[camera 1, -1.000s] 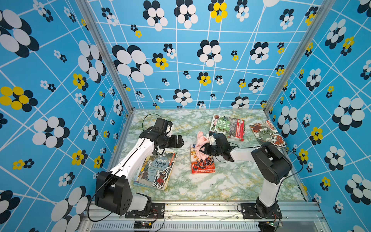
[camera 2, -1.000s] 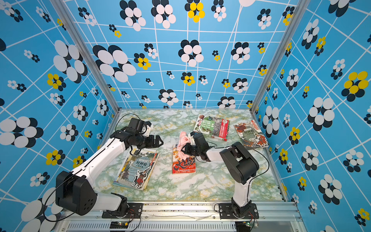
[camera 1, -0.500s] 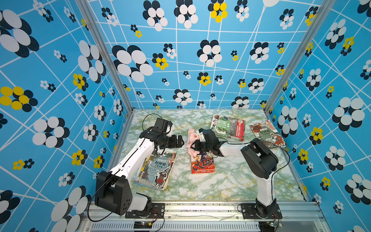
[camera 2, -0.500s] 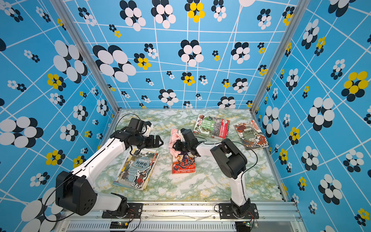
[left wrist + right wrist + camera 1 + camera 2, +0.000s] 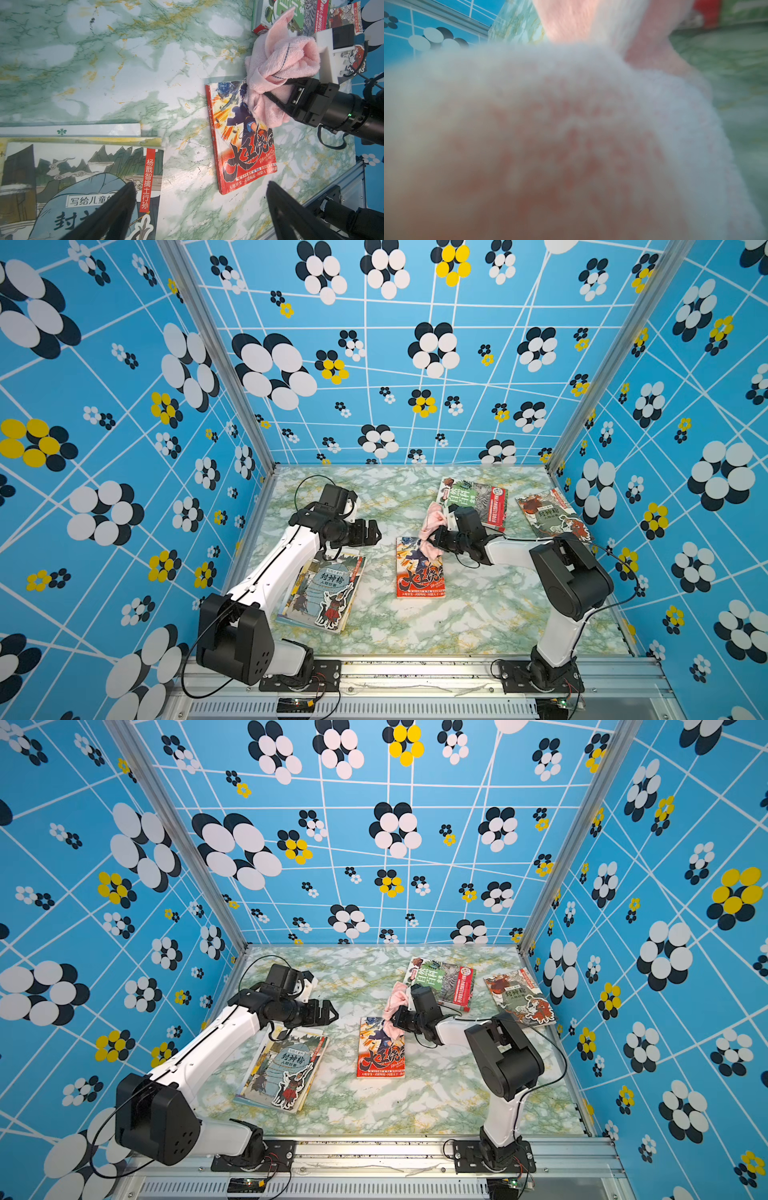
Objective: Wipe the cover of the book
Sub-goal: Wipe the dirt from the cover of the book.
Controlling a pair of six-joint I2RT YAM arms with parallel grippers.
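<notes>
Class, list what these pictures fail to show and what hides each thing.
Right wrist view: the cloth, close to the lens, blurs and hides almost everything.
Both top views: cloth covers a far corner of the red book.
Left wrist view: the frame edge cuts off the grey book.

Bare table (image 5: 478, 622) runs along the front and across the back middle. A clear strip separates the red book (image 5: 419, 576) from the grey book (image 5: 328, 593). The cloth (image 5: 431, 521) and right gripper (image 5: 435, 538) crowd the red book's far corner, the green book (image 5: 473, 499) just behind.
</notes>
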